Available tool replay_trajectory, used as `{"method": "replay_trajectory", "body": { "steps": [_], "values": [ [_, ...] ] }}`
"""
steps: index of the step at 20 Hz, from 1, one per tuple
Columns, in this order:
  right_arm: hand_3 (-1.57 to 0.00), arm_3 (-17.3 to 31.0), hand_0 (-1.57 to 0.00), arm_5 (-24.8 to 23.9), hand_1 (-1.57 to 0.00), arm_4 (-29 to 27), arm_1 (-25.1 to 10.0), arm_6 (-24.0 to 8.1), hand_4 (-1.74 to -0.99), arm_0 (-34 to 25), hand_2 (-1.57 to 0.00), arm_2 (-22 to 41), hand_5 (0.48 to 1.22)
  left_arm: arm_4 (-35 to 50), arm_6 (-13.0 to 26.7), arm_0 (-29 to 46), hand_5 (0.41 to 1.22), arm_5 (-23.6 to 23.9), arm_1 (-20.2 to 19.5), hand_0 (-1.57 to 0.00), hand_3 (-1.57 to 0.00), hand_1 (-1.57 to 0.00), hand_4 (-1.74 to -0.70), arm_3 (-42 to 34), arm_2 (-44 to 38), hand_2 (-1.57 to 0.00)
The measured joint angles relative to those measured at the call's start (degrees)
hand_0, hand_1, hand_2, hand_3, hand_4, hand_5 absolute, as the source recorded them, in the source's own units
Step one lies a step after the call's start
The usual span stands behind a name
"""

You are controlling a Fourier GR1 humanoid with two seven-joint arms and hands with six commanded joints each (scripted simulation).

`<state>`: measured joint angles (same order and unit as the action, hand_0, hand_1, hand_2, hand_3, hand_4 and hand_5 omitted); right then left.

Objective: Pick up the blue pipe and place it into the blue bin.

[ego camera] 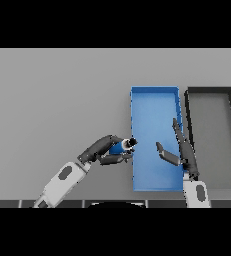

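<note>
Your left hand [103, 150], centre frame, has fingers and thumb curled round the blue pipe [119, 147], held right at the blue bin [154, 95]'s left wall, prob. so it can go over the rim. Right hand [179, 150], lower right over the bin, fingers straight, holding nothing. Dark bin [210, 91] far right.

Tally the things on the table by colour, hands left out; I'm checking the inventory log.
Blue: 2, the blue bin and the blue pipe held in the left hand
Black: 1, the black bin
Total: 3
</note>
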<state>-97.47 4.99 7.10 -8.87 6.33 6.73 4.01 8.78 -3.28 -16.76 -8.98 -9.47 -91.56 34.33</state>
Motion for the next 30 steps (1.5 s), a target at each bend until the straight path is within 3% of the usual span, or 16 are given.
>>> {"method": "replay_trajectory", "body": {
  "steps": [6, 7, 9, 12, 16, 17, 20, 23, 26, 30],
  "values": [
    [0.0, 1.6, 0.0, -1.0, 0.0, -2.7, 6.5, 4.6, -1.192, 6.0, 0.0, 0.8, 0.628, -0.4, 1.1, -0.7, 1.22, 0.0, 0.6, -1.57, -1.44, -1.57, -1.73, 1.8, 0.0, -1.57],
    [0.0, 1.6, 0.0, -0.7, 0.0, -3.2, 6.9, 6.4, -1.209, 7.4, 0.0, 0.8, 0.623, -0.1, 1.1, -0.6, 1.22, -0.1, 0.5, -1.57, -1.44, -1.57, -1.73, 1.2, 0.1, -1.57],
    [0.0, 2.3, 0.0, -1.3, 0.0, -3.7, 7.5, 5.4, -1.197, 7.0, 0.0, 0.3, 0.618, -0.9, 1.5, -1.0, 1.22, 0.5, 1.0, -1.57, -1.44, -1.57, -1.73, 1.5, 0.4, -1.57],
    [0.0, 0.0, 0.0, 1.2, 0.0, -7.3, 6.6, 7.8, -1.197, 6.8, 0.0, -0.5, 0.604, -0.3, 1.4, -0.3, 1.221, 0.0, 0.0, -1.57, -1.44, -1.57, -1.73, 0.6, 0.3, -1.57],
    [0.0, -6.5, 0.0, 11.1, 0.0, -18.2, 0.8, 3.4, -1.232, 5.1, 0.0, -0.6, 0.55, -0.2, 1.4, -0.5, 1.221, 0.4, -0.2, -1.57, -1.44, -1.57, -1.73, 0.0, 0.6, -1.57],
    [0.0, -7.8, 0.0, 12.7, 0.0, -19.7, -0.5, 0.8, -1.25, 4.0, 0.0, 0.1, 0.532, -0.1, 1.8, -0.7, 1.221, 0.3, -0.5, -1.57, -1.44, -1.57, -1.73, 0.3, 0.5, -1.57],
    [0.0, -14.2, 0.0, 15.9, 0.0, -21.3, -4.2, -2.5, -1.286, 1.9, 0.0, 2.7, 0.52, -0.1, 1.3, -1.1, 1.221, 0.2, -0.7, -1.57, -1.44, -1.57, -1.73, 0.7, 0.2, -1.57],
    [0.0, -17.5, 0.0, 18.7, 0.0, -24.0, -6.9, -6.5, -1.301, -2.2, 0.0, 4.9, 0.52, -1.1, 1.4, -0.7, 1.221, -0.1, -0.7, -1.57, -1.44, -1.57, -1.73, 1.3, 0.4, -1.57],
    [0.0, -19.4, 0.0, 19.4, 0.0, -25.9, -8.9, -11.2, -1.297, -6.8, 0.0, 6.2, 0.526, -2.0, 2.4, -1.7, 1.221, 0.2, -0.1, -1.57, -1.43, -1.57, -1.73, 1.5, 0.3, -1.57],
    [0.0, -19.3, 0.0, 21.4, 0.0, -24.7, -9.0, -13.8, -1.294, -13.2, 0.0, 9.5, 0.532, -1.8, 1.6, -1.1, 1.221, -0.5, 0.4, -1.57, -1.44, -1.57, -1.73, 1.9, 0.0, -1.57]
  ]
}}
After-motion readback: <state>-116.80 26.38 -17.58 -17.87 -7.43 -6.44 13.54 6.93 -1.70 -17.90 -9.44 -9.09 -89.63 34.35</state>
